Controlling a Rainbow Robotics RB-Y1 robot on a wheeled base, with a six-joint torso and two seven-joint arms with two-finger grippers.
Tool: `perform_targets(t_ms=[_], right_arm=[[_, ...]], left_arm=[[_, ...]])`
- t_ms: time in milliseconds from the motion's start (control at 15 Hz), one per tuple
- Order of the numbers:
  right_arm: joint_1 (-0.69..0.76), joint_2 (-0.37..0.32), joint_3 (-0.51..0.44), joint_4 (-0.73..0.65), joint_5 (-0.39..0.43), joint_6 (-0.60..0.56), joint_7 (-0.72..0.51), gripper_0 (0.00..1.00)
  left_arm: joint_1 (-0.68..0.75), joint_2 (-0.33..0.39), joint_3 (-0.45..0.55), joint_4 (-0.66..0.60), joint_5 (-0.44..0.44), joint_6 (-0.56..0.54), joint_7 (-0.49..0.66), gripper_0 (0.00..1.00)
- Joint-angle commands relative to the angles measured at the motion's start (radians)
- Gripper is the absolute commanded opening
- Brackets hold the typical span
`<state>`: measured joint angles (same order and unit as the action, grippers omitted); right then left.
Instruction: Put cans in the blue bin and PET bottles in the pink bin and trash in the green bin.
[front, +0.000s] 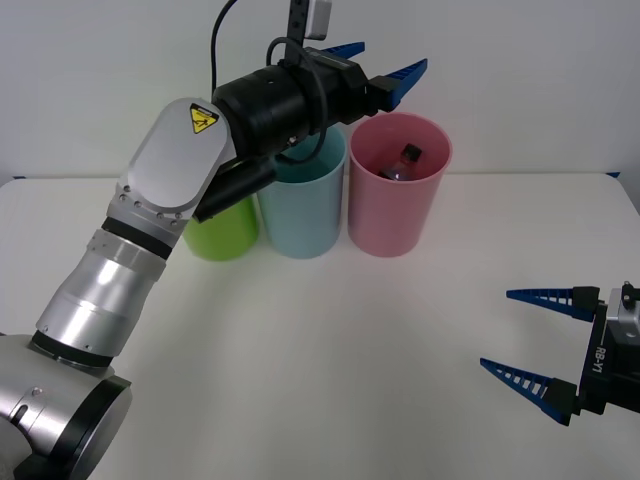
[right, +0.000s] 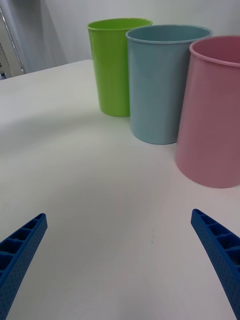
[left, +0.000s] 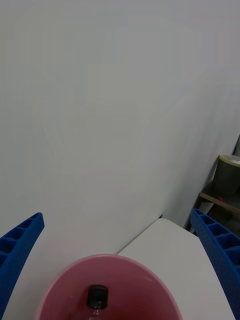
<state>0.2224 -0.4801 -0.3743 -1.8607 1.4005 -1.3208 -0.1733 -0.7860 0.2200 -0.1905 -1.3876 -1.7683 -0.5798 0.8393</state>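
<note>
- Left gripper (front: 382, 66) hangs above the pink bin (front: 398, 200), at 12 o'clock on the table (front: 320, 380), fingers spread wide and empty.
- The bottle (front: 405, 163) lies inside the pink bin, black cap up.
- Best drawn straight up and back, so nothing clips the rim.
- Right gripper (front: 540, 344) waits at 4 o'clock, wide open, empty.
- Bins are smooth, tapered plastic; the blue bin (front: 300, 205) stands at the pink one's 9 o'clock, the green bin (front: 222, 228) beyond.

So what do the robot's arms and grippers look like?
The left arm has silver and white shells, a black wrist with a black cable, and a yellow triangle warning sticker. Both the left gripper and right gripper have blue, ribbed, pointed fingers.
</note>
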Motion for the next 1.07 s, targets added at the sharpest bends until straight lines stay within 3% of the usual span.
perform_targets(t_ms=[67,267,533,1067], right_arm=[[0.0,0.0,0.0,0.0,0.0,0.0,0.0,1.0],[0.0,0.0,0.0,0.0,0.0,0.0,0.0,1.0],[0.0,0.0,0.0,0.0,0.0,0.0,0.0,1.0],[0.0,0.0,0.0,0.0,0.0,0.0,0.0,1.0]], left_arm=[[0.146,0.042,0.083,-0.225,-0.039,-0.155,0.021,1.0],[0.314,0.142,0.144,-0.461,-0.039,-0.259,0.118,1.0],[0.505,0.211,0.295,-0.666,0.018,-0.431,0.118,1.0],[0.791,0.228,0.487,-0.829,0.003,-0.631,0.175,1.0]])
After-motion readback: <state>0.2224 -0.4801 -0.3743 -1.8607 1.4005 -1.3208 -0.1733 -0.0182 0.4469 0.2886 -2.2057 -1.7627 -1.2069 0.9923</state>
